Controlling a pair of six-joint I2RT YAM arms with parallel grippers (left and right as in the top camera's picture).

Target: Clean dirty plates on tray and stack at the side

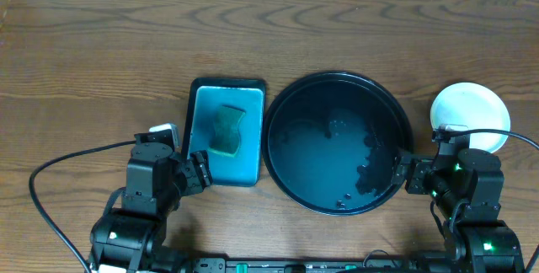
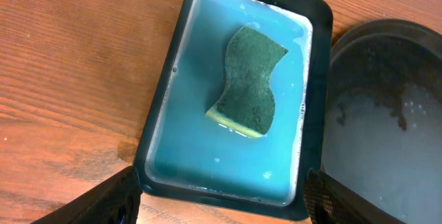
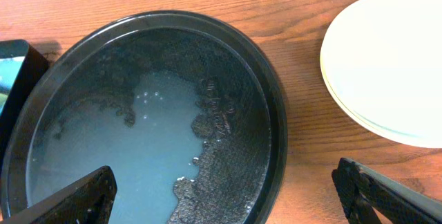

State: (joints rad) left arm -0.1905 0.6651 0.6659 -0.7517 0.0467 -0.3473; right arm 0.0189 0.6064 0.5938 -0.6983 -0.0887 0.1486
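Hovering spread and empty, left pincer [image 2: 222, 207] and right pincer [image 3: 231, 203] look finished: plates [image 1: 470, 115] stacked right of the wet tray [image 1: 290, 180], sponge [image 1: 226, 130] lying in the teal tray [image 1: 202, 130]

Desk [image 1: 101, 45]: brown wood, clear grain, low-sheen finish.
Tray [image 3: 277, 124]: black, glossy, looks like plastic; floor wet with cloudy water and fine foam.
Small rectangular tray [image 2: 200, 148]: black rim, smooth teal floor under a wet film.
Sponge [image 2: 250, 79]: rough dark-green scouring face over a yellow foam layer.
Plates [image 3: 394, 58]: white, smooth, glossy.
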